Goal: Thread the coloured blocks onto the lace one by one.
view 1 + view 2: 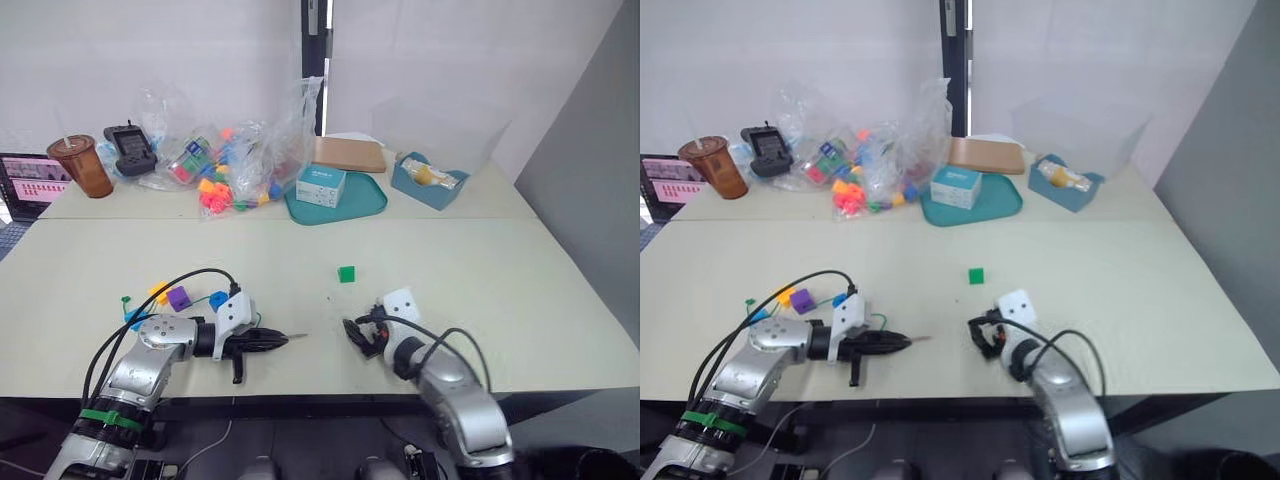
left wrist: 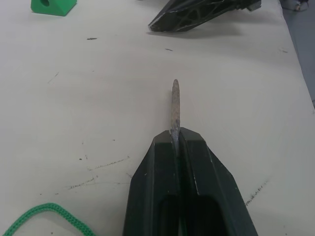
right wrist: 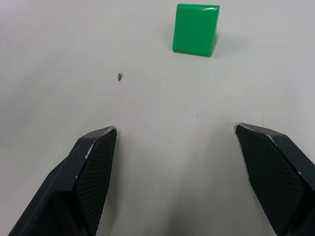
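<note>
My left gripper (image 1: 283, 339) lies low over the table near the front edge, shut on the lace's stiff dark tip (image 2: 174, 105), which sticks out towards my right gripper. A loop of the green lace (image 2: 45, 215) trails behind on the table. My right gripper (image 3: 174, 129) stands open a short way to the right, with nothing between its fingers. Just beyond it the green block (image 1: 346, 273) sits alone. Behind my left arm lie the orange-yellow (image 1: 160, 292), purple (image 1: 179, 298) and dark blue (image 1: 218, 299) blocks, with the light blue one (image 1: 135, 318) partly hidden.
At the back stand a clear bag of mixed toys (image 1: 235, 170), a teal tray (image 1: 372, 203) with a small box, a wooden board (image 1: 350, 153), a blue box (image 1: 430, 182), a brown cup (image 1: 85, 166) and a laptop (image 1: 30, 182).
</note>
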`<state>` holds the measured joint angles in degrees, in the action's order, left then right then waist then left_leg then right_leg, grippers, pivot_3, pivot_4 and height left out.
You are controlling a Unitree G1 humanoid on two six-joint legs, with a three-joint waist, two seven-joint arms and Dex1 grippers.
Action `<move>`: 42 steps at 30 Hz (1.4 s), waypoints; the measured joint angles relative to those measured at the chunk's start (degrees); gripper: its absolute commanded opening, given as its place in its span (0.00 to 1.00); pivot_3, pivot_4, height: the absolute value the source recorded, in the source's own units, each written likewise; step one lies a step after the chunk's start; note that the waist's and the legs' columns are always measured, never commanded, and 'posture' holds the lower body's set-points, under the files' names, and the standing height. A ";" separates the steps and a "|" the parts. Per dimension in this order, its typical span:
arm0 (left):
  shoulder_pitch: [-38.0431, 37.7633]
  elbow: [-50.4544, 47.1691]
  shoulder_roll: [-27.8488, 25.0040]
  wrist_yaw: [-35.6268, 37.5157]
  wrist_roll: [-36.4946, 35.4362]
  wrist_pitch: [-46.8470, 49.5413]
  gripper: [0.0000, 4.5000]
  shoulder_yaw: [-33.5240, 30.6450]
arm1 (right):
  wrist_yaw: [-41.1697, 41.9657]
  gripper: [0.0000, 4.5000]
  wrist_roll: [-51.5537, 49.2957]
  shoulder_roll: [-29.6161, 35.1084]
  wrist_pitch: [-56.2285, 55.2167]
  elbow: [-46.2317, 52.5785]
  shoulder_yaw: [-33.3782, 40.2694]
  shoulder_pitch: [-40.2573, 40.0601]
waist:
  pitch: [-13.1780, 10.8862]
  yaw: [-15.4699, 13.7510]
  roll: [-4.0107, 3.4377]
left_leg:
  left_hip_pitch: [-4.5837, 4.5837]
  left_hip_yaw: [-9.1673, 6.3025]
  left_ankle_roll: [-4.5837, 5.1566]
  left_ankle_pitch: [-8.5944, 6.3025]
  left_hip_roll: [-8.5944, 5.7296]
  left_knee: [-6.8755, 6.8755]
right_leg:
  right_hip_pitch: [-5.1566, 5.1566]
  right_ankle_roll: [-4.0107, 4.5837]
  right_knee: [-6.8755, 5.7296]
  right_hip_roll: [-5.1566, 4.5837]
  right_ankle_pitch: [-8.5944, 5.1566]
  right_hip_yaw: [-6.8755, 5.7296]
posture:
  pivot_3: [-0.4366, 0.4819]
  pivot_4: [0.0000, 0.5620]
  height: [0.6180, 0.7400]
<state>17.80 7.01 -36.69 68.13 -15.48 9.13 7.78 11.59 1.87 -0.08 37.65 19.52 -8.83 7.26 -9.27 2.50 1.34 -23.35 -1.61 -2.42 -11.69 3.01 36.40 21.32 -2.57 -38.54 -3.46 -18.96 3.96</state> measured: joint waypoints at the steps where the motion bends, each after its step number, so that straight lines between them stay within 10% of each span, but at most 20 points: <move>1: -0.14 -0.18 0.00 -0.14 -0.02 0.13 0.00 -0.07 | -2.02 0.90 0.66 -1.32 -1.58 -2.17 -0.14 1.02 | 0.00 0.03 0.00 | 0.01 0.00 0.00 0.00 0.00 -0.01 | 0.00 0.00 0.00 0.00 0.00 0.00 | 0.48 0.27 1.00; 15: -1.99 -2.34 0.26 -2.89 -0.04 0.53 0.00 -0.52 | -13.09 0.90 0.32 -6.17 -19.96 -34.69 4.21 21.07 | 0.01 0.13 -0.01 | 0.11 0.03 -0.04 0.03 0.00 -0.10 | 0.00 0.01 -0.08 -0.02 0.01 0.04 | 0.48 0.27 1.00; 22: -2.72 -2.73 0.46 -4.58 -0.03 -0.24 0.00 -0.55 | -13.49 0.41 -1.06 -6.16 -21.85 -36.24 4.47 21.30 | 0.01 0.12 0.00 | 0.18 0.02 -0.04 0.03 0.00 -0.10 | -0.04 0.01 -0.14 -0.02 0.01 0.04 | 0.48 0.27 1.00; 24: -2.72 -2.74 0.49 -4.72 -0.04 -0.37 0.00 -0.56 | -12.87 0.26 -1.18 -6.16 -22.11 -35.68 4.12 21.09 | 0.01 0.11 -0.01 | 0.15 0.03 -0.04 0.03 0.00 -0.10 | -0.02 0.01 -0.14 -0.02 0.01 0.04 | 0.48 0.27 1.00; 42: -0.05 2.36 3.15 -5.57 0.91 -4.05 0.00 -0.62 | -10.56 0.25 -0.29 -2.07 -5.25 4.14 -13.16 -8.76 | 0.00 -0.22 -0.02 | -0.02 0.00 -0.05 0.03 -0.02 -0.10 | 0.05 0.01 0.00 -0.02 0.00 0.04 | 0.48 0.27 1.00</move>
<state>17.75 9.37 -33.54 62.56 -14.57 5.08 7.16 1.03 1.58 -2.15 32.40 23.66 -21.99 -1.50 -9.27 2.27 1.32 -23.37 -1.61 -2.47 -11.65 3.00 36.31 21.37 -2.56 -38.53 -3.48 -18.97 4.00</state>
